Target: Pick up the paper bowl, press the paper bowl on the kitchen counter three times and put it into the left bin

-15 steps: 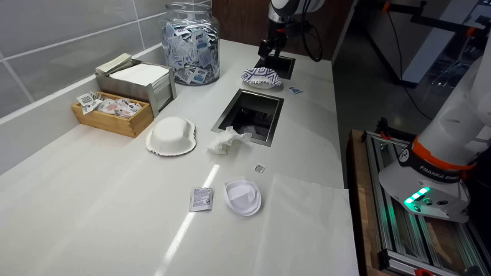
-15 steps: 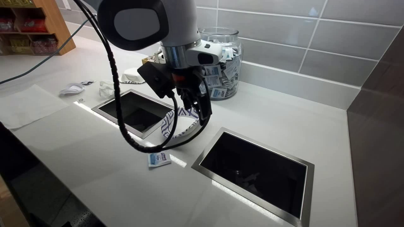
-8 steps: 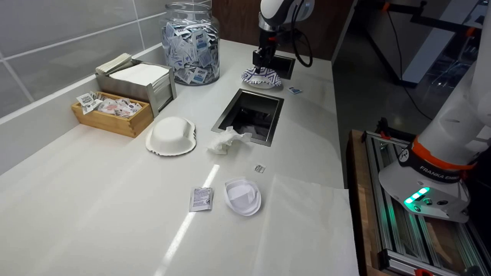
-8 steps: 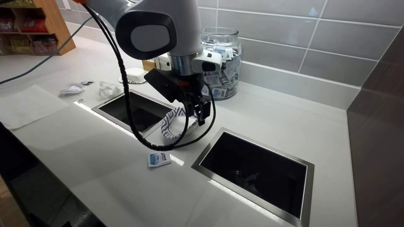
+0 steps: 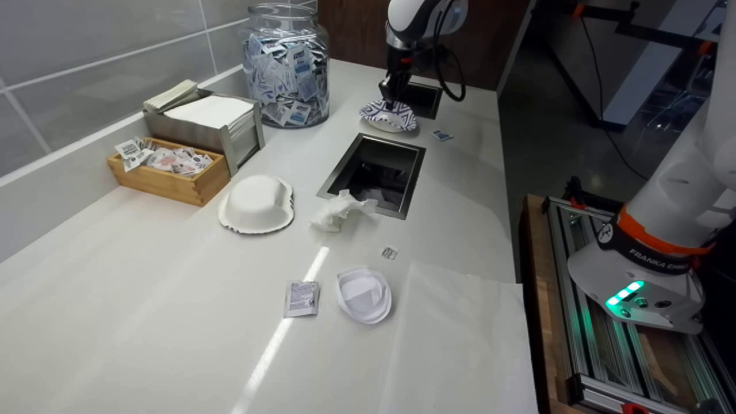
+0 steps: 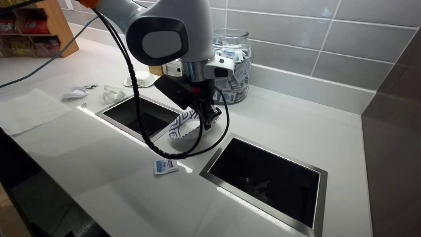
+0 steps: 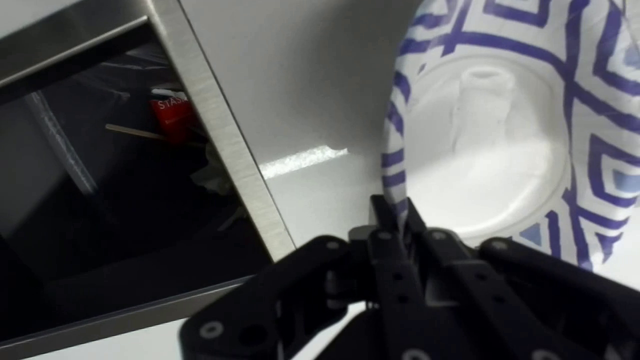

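Black fingers [image 7: 392, 260] of my gripper [image 7: 400, 212] are pinched together on the rim of the shallow white paper bowl [image 7: 500, 135]. Half a second ago it lay flatter; now I see it tilted and slightly shifted in both exterior views, over the glossy off-white kitchen counter [image 6: 115, 158], though I cannot tell whether its base touches. Its border carries purple-blue nested diamonds, and its plain white floor faces up. Beside it in my wrist view, a steel-rimmed rectangular opening [image 7: 221, 125] holds a red wrapper [image 7: 172, 117] lettered "STAS" and a thin wooden stick [image 7: 132, 131]. In an exterior view I see a crumpled white napkin [image 5: 339, 211] at the edge of another steel-framed opening [image 5: 412, 183]. Farther out, a clear glass jar [image 5: 287, 29] is packed with blue-and-white wipe sachets [image 5: 284, 77], a metal holder [image 5: 187, 132] carries stacked white napkins [image 5: 213, 112], and a pale wooden box [image 5: 161, 181] holds small printed packets [image 5: 178, 161].
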You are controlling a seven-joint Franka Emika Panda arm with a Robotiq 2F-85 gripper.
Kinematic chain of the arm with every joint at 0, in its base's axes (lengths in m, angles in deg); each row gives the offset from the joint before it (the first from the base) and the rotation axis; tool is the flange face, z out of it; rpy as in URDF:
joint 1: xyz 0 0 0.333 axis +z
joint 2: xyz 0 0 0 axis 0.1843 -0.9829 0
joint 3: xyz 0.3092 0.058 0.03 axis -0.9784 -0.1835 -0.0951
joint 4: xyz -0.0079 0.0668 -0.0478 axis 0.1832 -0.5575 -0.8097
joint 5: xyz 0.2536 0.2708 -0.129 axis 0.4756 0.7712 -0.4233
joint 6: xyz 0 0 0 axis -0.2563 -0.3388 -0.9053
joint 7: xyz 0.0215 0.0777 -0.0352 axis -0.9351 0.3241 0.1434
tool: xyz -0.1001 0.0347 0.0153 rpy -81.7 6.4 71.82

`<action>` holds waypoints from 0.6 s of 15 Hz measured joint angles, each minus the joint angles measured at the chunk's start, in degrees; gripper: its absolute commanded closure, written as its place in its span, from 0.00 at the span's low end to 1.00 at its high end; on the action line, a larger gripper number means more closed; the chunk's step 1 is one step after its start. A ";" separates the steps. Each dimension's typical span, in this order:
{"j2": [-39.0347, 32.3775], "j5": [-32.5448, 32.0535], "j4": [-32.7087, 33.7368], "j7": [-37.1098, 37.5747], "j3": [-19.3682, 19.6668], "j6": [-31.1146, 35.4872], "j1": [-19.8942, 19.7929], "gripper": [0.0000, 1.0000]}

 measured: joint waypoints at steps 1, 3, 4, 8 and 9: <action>0.00 0.00 0.04 -0.10 -0.01 0.00 -0.10 0.98; 0.00 0.00 0.14 -0.32 -0.02 0.00 -0.27 0.98; 0.00 0.01 0.22 -0.49 -0.02 0.00 -0.33 0.99; 1.04 -0.14 0.34 -1.36 -0.08 -0.80 -0.35 0.98; 1.73 -0.78 0.35 -1.37 -0.01 -2.01 -0.27 0.99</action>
